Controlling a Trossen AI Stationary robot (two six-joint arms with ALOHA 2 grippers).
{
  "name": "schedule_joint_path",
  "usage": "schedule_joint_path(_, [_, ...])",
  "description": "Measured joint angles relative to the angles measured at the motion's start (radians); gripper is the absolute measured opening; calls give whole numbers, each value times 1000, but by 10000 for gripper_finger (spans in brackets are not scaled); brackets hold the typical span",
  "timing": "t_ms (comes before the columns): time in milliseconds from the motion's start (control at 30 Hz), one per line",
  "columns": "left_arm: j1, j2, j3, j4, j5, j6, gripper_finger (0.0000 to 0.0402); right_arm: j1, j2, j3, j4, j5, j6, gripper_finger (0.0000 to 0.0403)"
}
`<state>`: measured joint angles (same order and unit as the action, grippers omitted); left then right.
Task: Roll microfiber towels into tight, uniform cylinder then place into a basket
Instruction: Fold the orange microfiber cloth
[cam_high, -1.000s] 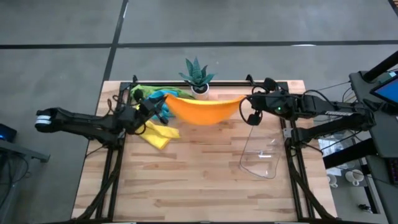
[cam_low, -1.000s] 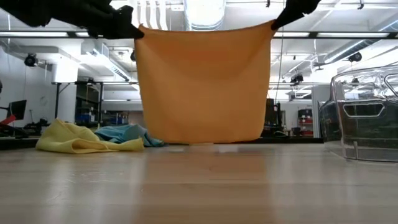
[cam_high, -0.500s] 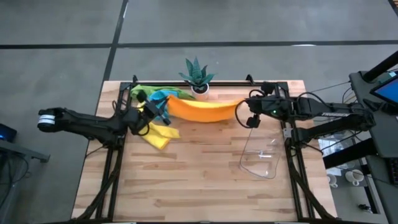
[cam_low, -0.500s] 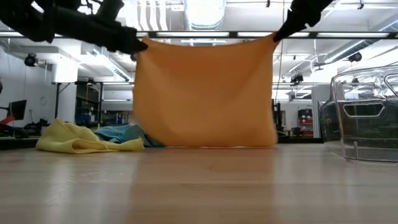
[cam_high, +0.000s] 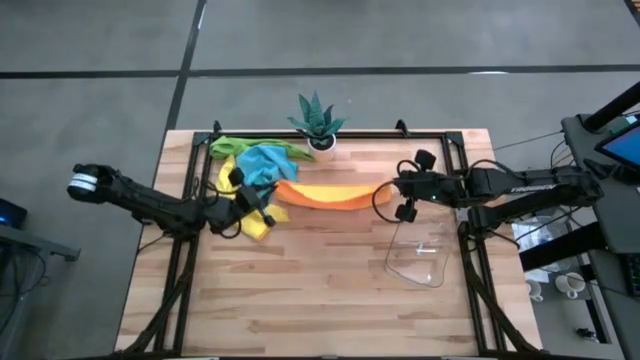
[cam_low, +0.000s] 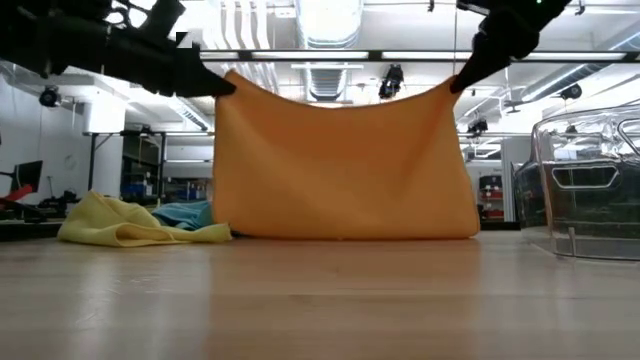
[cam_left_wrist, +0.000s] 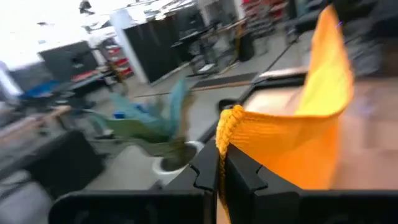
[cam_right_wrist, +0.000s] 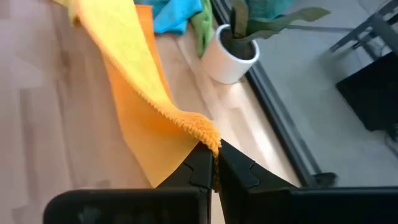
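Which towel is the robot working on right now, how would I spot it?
Look at the back half of the wooden table, in front of the potted plant. The orange towel hangs stretched between the left gripper and right gripper, unlike the crumpled yellow towel.

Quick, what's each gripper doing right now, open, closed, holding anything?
Left gripper: closed on one top corner of the orange towel.
Right gripper: closed on the orange towel's other top corner.

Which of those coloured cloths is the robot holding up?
The orange towel, stretched between both grippers. The yellow towel and blue towel lie crumpled on the table.
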<state>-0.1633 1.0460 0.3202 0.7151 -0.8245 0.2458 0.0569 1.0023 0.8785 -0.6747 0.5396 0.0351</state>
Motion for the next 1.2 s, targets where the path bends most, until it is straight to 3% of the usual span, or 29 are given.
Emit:
schedule_joint_path(267, [-99, 72, 0, -96, -48, -347, 0, 107, 0, -44, -2, -28, 156, 8])
schedule_joint_path(600, [-186, 243, 1, -98, -73, -709, 0, 216, 0, -95, -1, -105, 354, 8])
schedule_joint_path(867, [-277, 265, 18, -95, -149, -895, 0, 257, 60, -103, -1, -281, 494, 8])
schedule_joint_path(1200, [-341, 381, 14, -130, -174, -1178, 0, 266, 177, -103, -1, -288, 534, 9])
